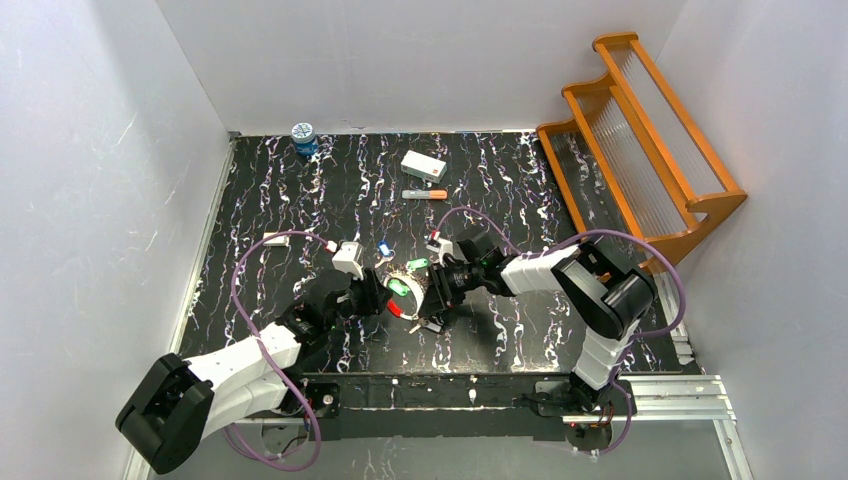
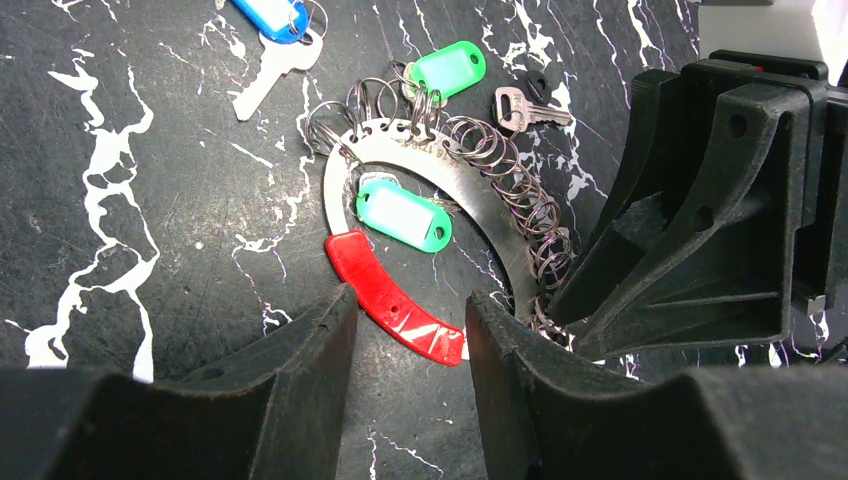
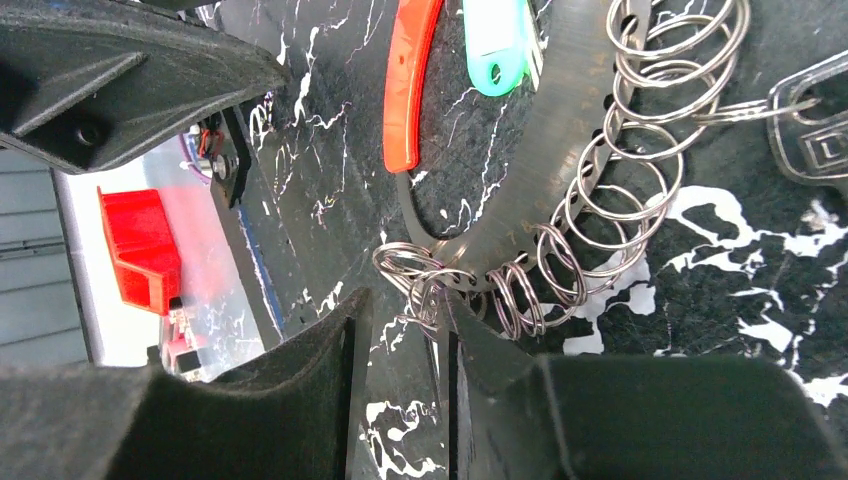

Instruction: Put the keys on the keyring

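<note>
A flat silver crescent keyring [image 2: 395, 140] with a red plastic segment lies on the black marbled table [image 2: 150, 300]. My left gripper [image 2: 410, 315] stands open astride the red end. My right gripper [image 3: 408, 310] has narrow jaws flanking small wire split rings [image 3: 420, 285], and I cannot tell whether they grip. I should pinch one ring only.

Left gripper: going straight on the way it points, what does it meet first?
The red section of the keyring, lying right off the left gripper's fingertips, partly in the gap between them. The nearer green tag lies beyond it. Fingertip height is unclear, so contact is likely, not certain.
</note>
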`<action>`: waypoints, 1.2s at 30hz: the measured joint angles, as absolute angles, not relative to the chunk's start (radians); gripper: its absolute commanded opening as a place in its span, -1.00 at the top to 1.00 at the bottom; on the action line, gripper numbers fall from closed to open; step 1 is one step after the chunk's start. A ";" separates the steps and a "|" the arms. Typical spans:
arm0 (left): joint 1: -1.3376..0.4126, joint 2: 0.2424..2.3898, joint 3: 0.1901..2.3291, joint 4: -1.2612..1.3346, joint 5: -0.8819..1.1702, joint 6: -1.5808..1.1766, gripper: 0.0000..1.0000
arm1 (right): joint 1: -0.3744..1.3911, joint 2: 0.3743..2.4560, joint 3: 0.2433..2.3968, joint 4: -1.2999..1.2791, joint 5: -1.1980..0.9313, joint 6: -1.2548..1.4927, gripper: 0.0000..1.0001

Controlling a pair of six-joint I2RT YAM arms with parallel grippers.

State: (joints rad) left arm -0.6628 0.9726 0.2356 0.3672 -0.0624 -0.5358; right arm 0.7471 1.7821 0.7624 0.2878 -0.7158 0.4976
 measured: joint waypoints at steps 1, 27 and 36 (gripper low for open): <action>-0.663 0.973 0.236 0.367 -0.062 -0.536 0.16 | 0.749 1.782 0.762 0.292 -0.719 0.501 0.23; -0.663 0.968 0.236 0.367 -0.062 -0.536 0.16 | 0.751 1.747 0.795 0.159 -0.608 0.442 0.06; -0.663 0.966 0.236 0.367 -0.062 -0.536 0.16 | 0.770 1.811 0.824 0.217 -0.685 0.481 0.06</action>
